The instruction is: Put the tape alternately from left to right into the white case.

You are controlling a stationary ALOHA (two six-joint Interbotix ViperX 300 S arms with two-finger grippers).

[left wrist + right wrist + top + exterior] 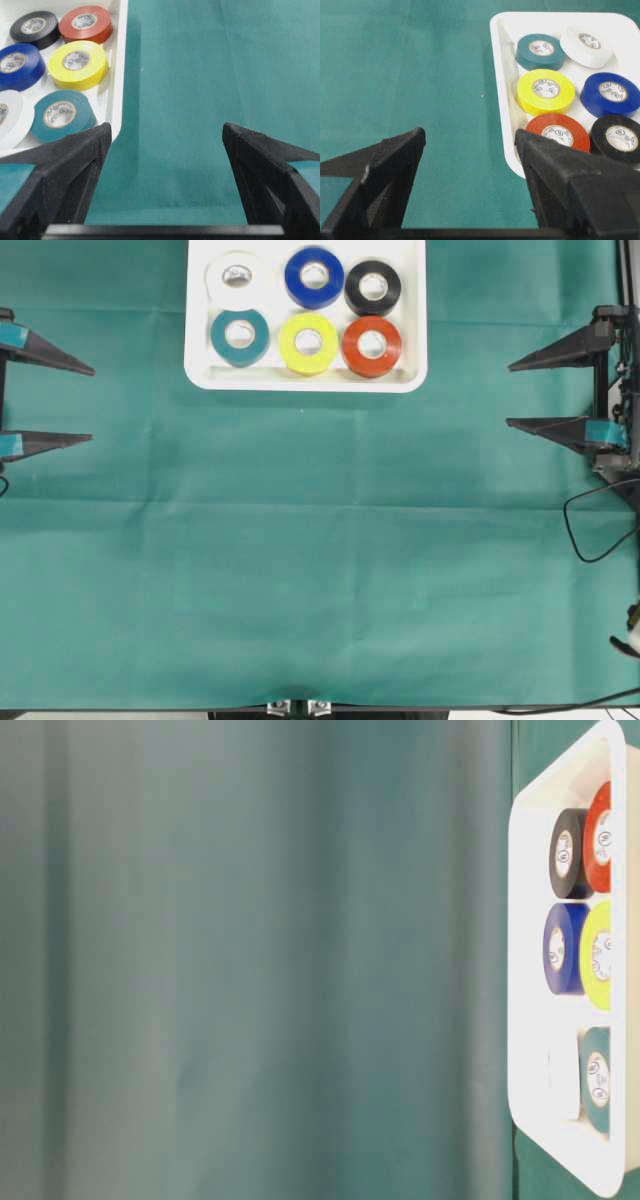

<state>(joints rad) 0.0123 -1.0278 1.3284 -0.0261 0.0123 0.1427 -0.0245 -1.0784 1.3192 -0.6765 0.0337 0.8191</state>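
a large, shallow white case with rounded corners and a low rim sat at the top middle of a green cloth-covered table in the overhead view. six small glossy rolls of tape lay flat inside it, in two rows of three, each a ring with a pale core. the back row held a white roll, a blue roll and a black roll, from left to right. the front row held a teal roll, a yellow roll and a red roll. the rolls sat close together, some nearly touching their neighbours. printed labels showed on the pale cores in the wrist views, too small to read.

the left gripper rested at the left edge of the table, its two black pointed fingers spread wide apart and holding nothing. the right gripper rested at the right edge, fingers likewise spread wide and empty. both were well apart from the case.
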